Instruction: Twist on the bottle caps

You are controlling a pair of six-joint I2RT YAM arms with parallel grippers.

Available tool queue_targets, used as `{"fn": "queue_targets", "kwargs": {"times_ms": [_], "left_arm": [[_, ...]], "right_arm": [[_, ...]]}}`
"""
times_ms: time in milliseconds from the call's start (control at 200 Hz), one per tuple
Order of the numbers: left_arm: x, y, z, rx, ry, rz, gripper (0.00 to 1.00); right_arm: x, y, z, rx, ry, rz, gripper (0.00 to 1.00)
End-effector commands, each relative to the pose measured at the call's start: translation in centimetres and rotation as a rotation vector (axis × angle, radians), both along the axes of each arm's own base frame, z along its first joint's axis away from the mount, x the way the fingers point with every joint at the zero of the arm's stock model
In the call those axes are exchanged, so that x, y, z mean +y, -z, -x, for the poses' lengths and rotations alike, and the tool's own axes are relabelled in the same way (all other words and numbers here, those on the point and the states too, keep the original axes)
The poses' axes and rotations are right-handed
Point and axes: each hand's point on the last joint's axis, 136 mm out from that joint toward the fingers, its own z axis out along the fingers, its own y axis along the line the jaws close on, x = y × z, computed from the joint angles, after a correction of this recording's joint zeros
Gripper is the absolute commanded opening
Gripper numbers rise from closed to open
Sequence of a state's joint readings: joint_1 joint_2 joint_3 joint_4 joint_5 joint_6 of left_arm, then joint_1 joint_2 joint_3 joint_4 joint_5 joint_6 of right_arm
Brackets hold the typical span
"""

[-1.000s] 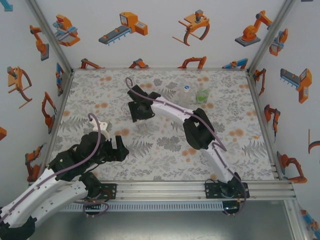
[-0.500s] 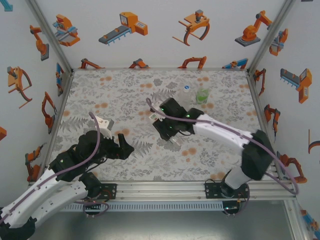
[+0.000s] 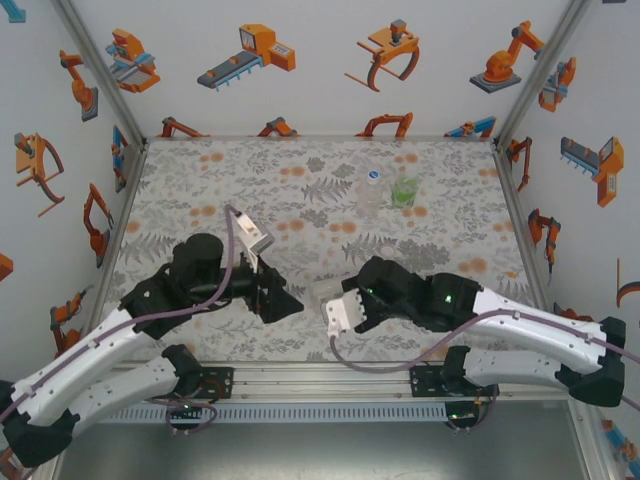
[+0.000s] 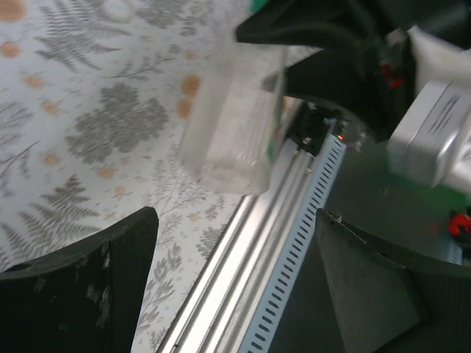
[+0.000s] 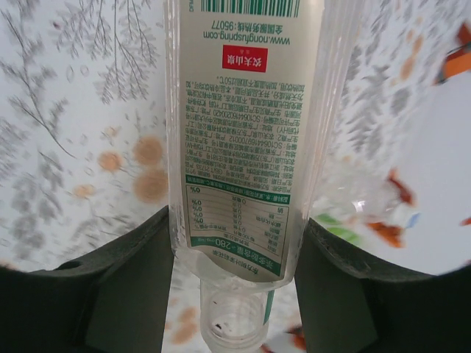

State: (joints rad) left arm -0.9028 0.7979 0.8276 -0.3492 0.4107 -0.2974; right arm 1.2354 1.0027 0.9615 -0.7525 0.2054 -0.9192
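The right gripper (image 5: 235,217) pinches the labelled bottle (image 5: 243,147) across its body, long axis along the fingers, uncapped neck toward the palm; the left gripper (image 4: 235,217), jaws spread and empty, has it just ahead.

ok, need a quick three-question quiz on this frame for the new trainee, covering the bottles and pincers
1. True or false: the right pincer grips the white-and-green-labelled bottle.
2. How many bottles stand at the far side of the table? A) one B) two C) three
3. Fill in: the left pincer has its jaws ___, with nothing between them.

Key
1. True.
2. B: the blue-capped bottle and the green-labelled bottle.
3. open
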Motion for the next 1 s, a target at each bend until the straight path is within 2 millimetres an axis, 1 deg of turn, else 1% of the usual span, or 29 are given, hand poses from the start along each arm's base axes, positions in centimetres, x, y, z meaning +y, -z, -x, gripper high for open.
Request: {"fn": "queue_targets", "kwargs": {"times_ms": [0,105,175,285,451,616,706,821,906,991], "left_arm": [[-2.6,-1.3,2.5,-0.062,0.193,0.004,0.80],[-4.4,-0.3,2.9,-0.030,0.236,-0.038,0.81],[-5.1,0.5,2.6,-0.019,0.230,-0.071,0.81],[-5.8,1.5,1.7,-0.026,0.187,-0.116,0.81],[-6.4,2.2,1.6,-0.035,0.185,-0.162,0.81],[-6.4,3.3,1.2,-0.038,0.164,-0.222,0.82],[-5.8,3.7,0.2,-0.055,0.110,-0.263,0.82],[-4.9,3.4,-0.6,-0.094,0.055,-0.271,0.83],[-5.1,3.0,0.0,-0.096,0.082,-0.242,0.86],[-5.8,3.2,0.8,-0.066,0.139,-0.230,0.86]], "right_arm": [[-0.7,-0.7,-1.7,-0.295,-0.078,0.155,0.14],[0.0,-1.4,-1.6,-0.422,-0.127,0.200,0.09],[0.4,-1.8,-1.1,-0.465,-0.170,0.215,0.07],[1.0,-2.5,0.0,-0.494,-0.224,0.200,0.04],[1.5,-3.1,1.1,-0.498,-0.264,0.179,0.02],[1.6,-3.5,1.4,-0.509,-0.273,0.183,0.00],[1.5,-3.5,1.4,-0.510,-0.275,0.191,0.00],[1.5,-3.7,1.6,-0.511,-0.280,0.187,0.00],[1.8,-3.8,1.7,-0.511,-0.283,0.179,0.00],[2.1,-3.7,1.7,-0.510,-0.291,0.180,0.00]]}}
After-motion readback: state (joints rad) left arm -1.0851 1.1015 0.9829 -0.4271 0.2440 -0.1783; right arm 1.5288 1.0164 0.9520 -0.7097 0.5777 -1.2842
